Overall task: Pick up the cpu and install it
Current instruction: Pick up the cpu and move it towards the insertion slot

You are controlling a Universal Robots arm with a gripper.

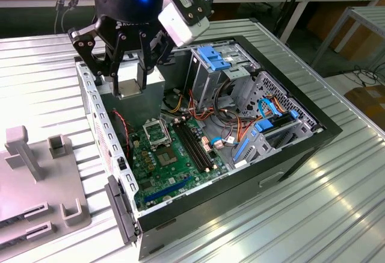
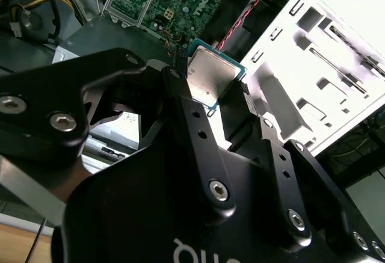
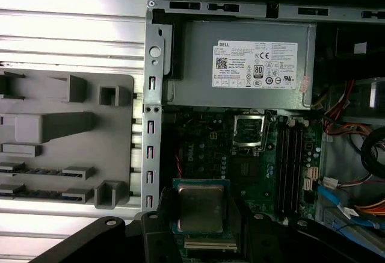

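Observation:
My gripper [image 1: 129, 77] hangs above the open computer case, shut on the cpu [image 1: 130, 88], a thin silvery square with a green rim. In both wrist views the cpu [image 2: 210, 76] [image 3: 200, 206] sits pinched by its edges between the two black fingers [image 2: 180, 103], flat face showing. The empty metal-framed socket [image 1: 155, 133] [image 3: 248, 130] lies on the green motherboard [image 1: 180, 167], lower than the chip and a short way off. The cpu is in the air, near the case's side wall [image 1: 99, 118].
A grey fixture tray [image 1: 36, 179] [image 3: 60, 136] lies on the ribbed metal table at the exterior view's left. Inside the case are the power supply [image 3: 240, 64], black memory slots [image 1: 195, 145], a blue-tabbed drive cage [image 1: 216, 58] and loose cables [image 1: 240, 124].

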